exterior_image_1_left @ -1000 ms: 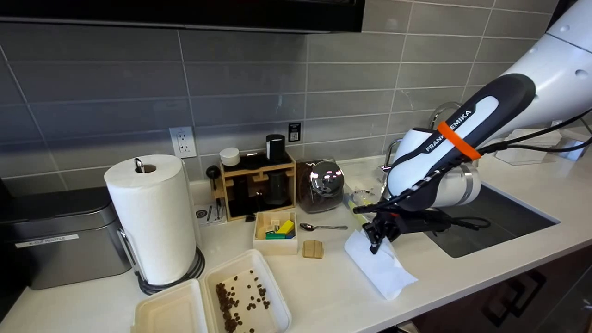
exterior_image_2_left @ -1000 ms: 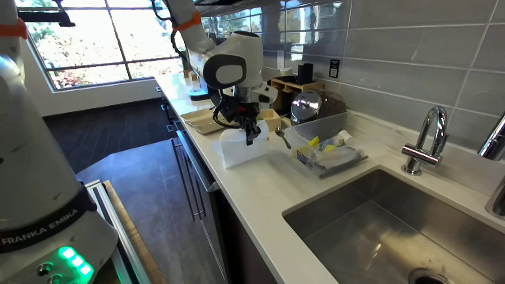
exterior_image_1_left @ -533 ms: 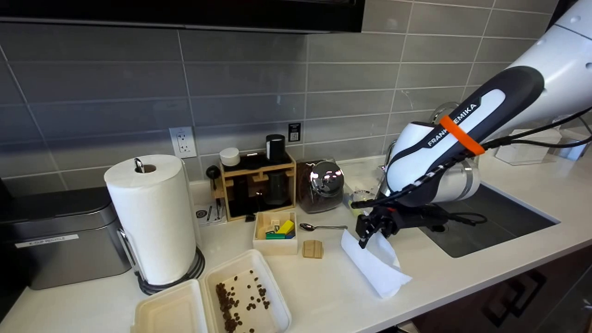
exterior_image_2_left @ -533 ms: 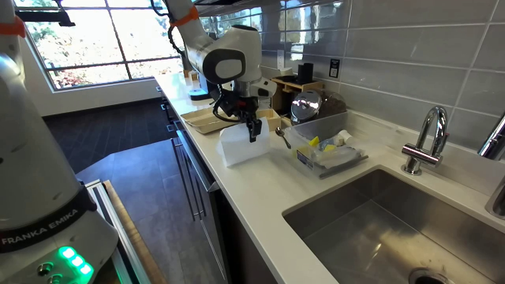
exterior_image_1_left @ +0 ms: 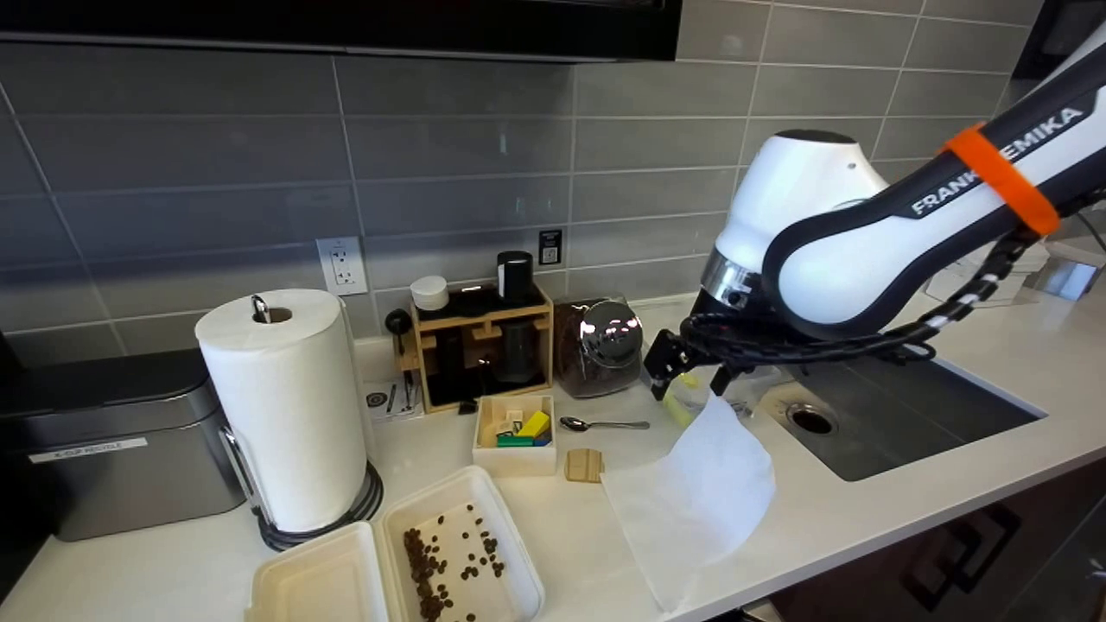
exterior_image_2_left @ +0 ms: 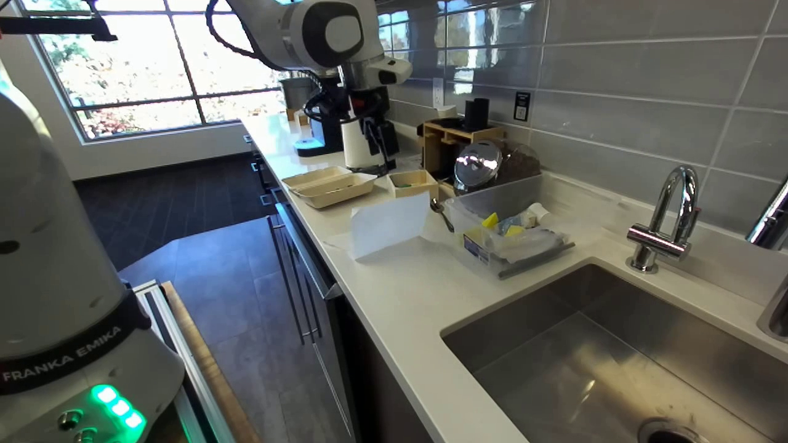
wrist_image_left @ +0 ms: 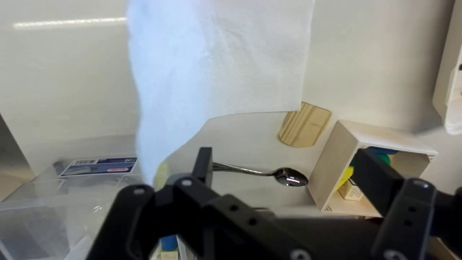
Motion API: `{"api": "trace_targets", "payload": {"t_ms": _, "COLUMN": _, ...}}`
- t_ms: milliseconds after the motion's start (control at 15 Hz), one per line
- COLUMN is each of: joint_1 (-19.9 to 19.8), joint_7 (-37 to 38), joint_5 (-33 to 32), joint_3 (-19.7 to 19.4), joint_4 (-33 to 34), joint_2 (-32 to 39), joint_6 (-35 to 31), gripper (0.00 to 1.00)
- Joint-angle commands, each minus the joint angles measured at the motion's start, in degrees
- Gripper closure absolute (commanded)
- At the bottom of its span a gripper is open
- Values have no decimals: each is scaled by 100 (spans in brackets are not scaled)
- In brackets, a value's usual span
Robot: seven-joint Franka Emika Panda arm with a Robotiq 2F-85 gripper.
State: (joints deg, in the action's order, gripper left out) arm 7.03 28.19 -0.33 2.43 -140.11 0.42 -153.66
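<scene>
Paper sheet (exterior_image_1_left: 704,492) on the desk (exterior_image_1_left: 821,518): near left part flat by the front edge, right half curled up, rising to a far peak. Expected handling: very light, limp, little slip, easily creased or torn; best hold likely a gentle pinch on that raised peak, as the flat part offers little edge to catch. Sheet lies below the pincer (exterior_image_1_left: 690,389) and toward the near side, apart; pincer spread wide, nothing between its fingers.
</scene>
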Motion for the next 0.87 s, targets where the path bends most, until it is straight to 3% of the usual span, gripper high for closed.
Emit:
{"api": "trace_targets", "payload": {"t_ms": 0, "joint_1": -52, "joint_7": 670, "joint_5": -249, "joint_3": 207, "joint_4": -102, "joint_2": -736, "joint_6": 800, "gripper": 0}}
{"api": "trace_targets", "payload": {"t_ms": 467, "joint_1": -258, "joint_7": 1957, "joint_5": -64, "joint_3": 554, "joint_4": -64, "joint_2": -1511, "joint_6": 2416, "gripper": 0}}
{"api": "trace_targets", "payload": {"t_ms": 800, "joint_1": -304, "joint_7": 1831, "joint_5": -40, "joint_3": 545, "joint_4": 20, "joint_2": -1541, "joint_6": 2421, "gripper": 0}}
